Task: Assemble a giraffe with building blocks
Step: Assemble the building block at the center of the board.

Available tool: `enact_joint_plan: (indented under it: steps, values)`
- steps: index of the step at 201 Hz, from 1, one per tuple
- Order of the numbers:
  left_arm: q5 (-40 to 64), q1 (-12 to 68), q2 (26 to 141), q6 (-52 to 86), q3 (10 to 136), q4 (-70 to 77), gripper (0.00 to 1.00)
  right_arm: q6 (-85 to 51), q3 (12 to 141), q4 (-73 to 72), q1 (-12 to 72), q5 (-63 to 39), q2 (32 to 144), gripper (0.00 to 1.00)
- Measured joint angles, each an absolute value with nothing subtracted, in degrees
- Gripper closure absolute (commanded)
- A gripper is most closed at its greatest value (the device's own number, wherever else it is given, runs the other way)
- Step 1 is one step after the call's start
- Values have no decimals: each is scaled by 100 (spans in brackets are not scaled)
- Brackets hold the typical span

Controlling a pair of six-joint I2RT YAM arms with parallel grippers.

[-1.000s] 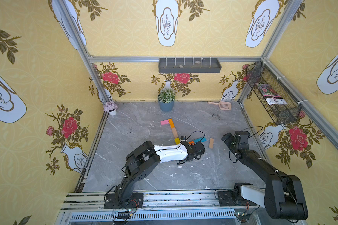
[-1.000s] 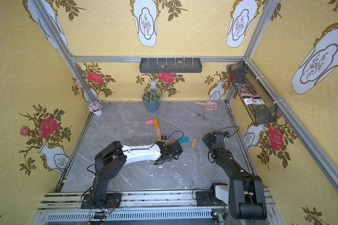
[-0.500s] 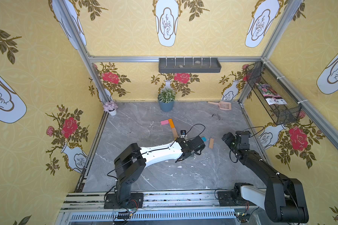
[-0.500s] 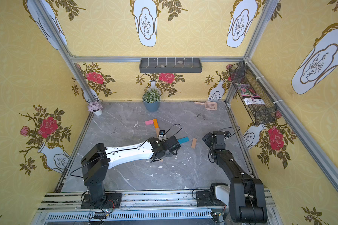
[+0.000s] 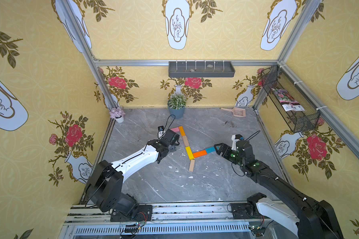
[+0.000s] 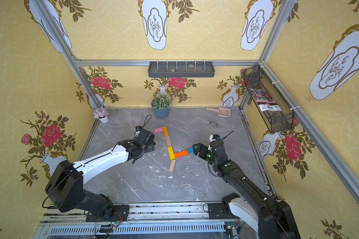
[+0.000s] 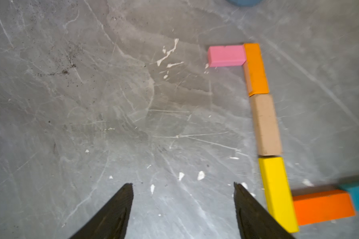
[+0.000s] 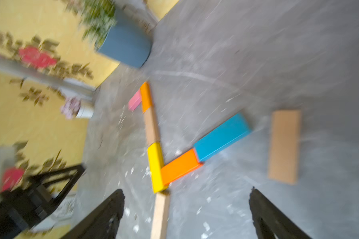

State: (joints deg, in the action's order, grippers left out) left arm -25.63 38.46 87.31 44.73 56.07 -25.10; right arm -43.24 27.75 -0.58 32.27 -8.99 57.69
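Observation:
The giraffe lies flat on the grey floor as a chain: pink block (image 5: 175, 129), orange (image 5: 182, 131), tan (image 5: 185, 141), yellow (image 5: 189, 152), then orange (image 5: 199, 153) and blue (image 5: 209, 149) branching right, and a tan leg (image 5: 192, 165) under the yellow one. My left gripper (image 7: 183, 185) is open and empty over bare floor left of the yellow block (image 7: 277, 192). My right gripper (image 5: 217, 147) hovers open at the blue block's right end. A loose tan block (image 8: 284, 147) lies beside the blue block (image 8: 222, 136); both top views hide it under the right gripper.
A blue plant pot (image 5: 176, 107) and a small white flower pot (image 5: 117, 114) stand at the back wall. A peach scoop (image 5: 235, 111) lies at the back right. A wire basket (image 5: 288, 99) hangs on the right wall. White specks dot the floor.
My left gripper has opened and drawn back to the left, away from the blocks, uncovering the tan leg below the yellow block. My right gripper has moved left over the loose tan block.

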Motion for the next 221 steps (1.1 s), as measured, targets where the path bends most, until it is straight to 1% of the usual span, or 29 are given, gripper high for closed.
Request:
enact_joint_plan:
  steps: [7, 26, 40, 55, 70, 103, 143, 185, 221]
  values:
    - [-2565, 3776, 8801, 4364, 5540, -2403, 21, -4399, 2858, -10, 3555, -1024, 5902, 7]
    - [-2469, 3509, 8761, 4174, 5183, -1861, 21, -4515, 3310, 108, 4322, -969, 6438, 7]
    - [-2211, 3247, 8589, 4071, 4786, -1398, 20, -4521, 3682, 180, 4783, -972, 6845, 7]
    - [-1942, 2947, 8429, 4060, 4560, -1234, 20, -4517, 4064, 292, 5277, -974, 7290, 7]
    - [-1817, 2762, 8235, 4121, 4451, -1048, 20, -4519, 4324, 364, 5651, -982, 7684, 7]
    - [-1411, 2746, 7948, 4250, 4095, -626, 21, -4543, 4770, 502, 6246, -1081, 8414, 7]
    - [-1457, 2740, 7806, 4353, 4027, -493, 21, -4644, 4860, 499, 6514, -1363, 8803, 7]
    - [-1455, 2740, 7804, 4386, 3990, -449, 21, -4668, 4685, 475, 6517, -1439, 8995, 7]
    - [-1433, 2740, 7915, 4397, 4005, -384, 21, -4692, 4429, 412, 6357, -1387, 8995, 7]
